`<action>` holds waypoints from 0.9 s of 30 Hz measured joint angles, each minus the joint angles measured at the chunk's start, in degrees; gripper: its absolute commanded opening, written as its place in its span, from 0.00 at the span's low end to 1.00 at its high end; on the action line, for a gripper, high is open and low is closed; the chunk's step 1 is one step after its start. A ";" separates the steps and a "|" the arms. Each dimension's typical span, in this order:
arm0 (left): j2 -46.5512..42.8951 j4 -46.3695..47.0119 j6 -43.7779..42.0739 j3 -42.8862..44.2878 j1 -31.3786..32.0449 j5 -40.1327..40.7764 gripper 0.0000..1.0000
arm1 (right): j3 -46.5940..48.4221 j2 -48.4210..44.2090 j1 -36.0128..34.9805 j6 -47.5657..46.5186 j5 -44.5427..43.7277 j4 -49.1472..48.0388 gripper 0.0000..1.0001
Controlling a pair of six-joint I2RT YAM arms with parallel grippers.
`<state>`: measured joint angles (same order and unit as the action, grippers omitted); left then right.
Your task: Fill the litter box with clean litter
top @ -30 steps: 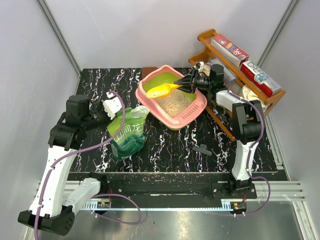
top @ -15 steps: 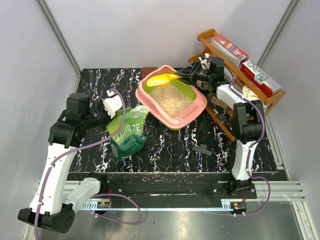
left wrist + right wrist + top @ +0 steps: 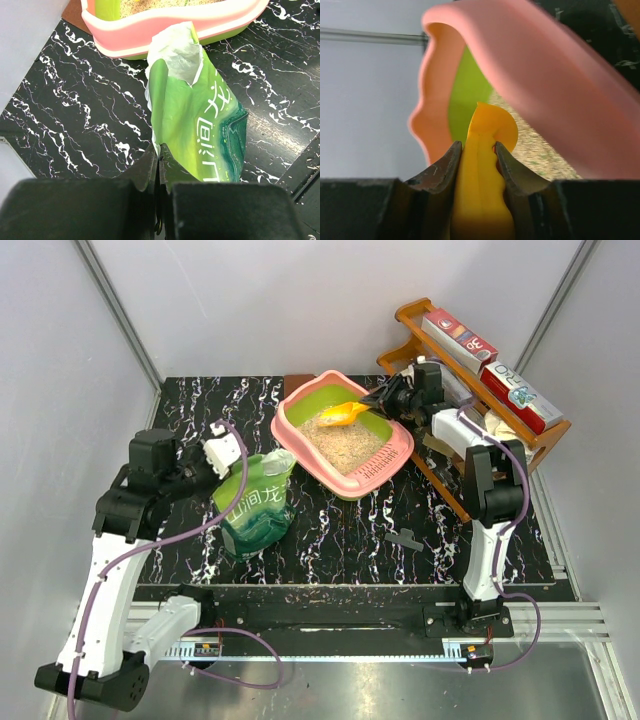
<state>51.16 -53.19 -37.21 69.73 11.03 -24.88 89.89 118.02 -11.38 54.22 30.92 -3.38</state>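
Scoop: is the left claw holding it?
No, the right claw grips the scoop over the litter box; the left claw pinches the green bag.

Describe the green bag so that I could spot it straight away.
On the black marbled table, look beside the pink litter box, toward the left arm. The bag sits there, torn open on top, its edge pinched by the left gripper; it alone is green with white characters.

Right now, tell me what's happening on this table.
The right gripper holds a yellow scoop by its handle over the pink litter box, which already has a layer of sandy litter in it. The left gripper is shut on the edge of the open green bag, which sits beside the box.
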 measured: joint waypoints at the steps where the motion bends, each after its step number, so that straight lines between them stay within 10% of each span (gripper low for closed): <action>1: -0.35 -0.04 0.13 -0.07 0.00 -0.02 0.00 | 0.00 -0.09 -0.20 -2.29 -1.57 1.42 0.00; 14: -6.60 2.75 1.95 -5.07 0.00 -1.97 0.00 | 1.07 -8.15 -10.60 -36.98 -17.20 13.14 0.00; 21: -7.48 3.56 2.82 -6.03 0.00 -3.48 0.42 | 1.18 -14.86 -13.29 -53.59 -21.44 16.04 0.00; 27: -3.80 3.63 3.02 -5.42 0.00 -4.79 0.44 | 1.18 -21.14 -12.81 -63.89 -18.08 21.88 0.00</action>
<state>47.35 -49.56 -34.20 64.31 11.03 -29.67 91.07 96.88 -24.18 -9.67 12.84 18.50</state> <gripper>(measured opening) 0.440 0.337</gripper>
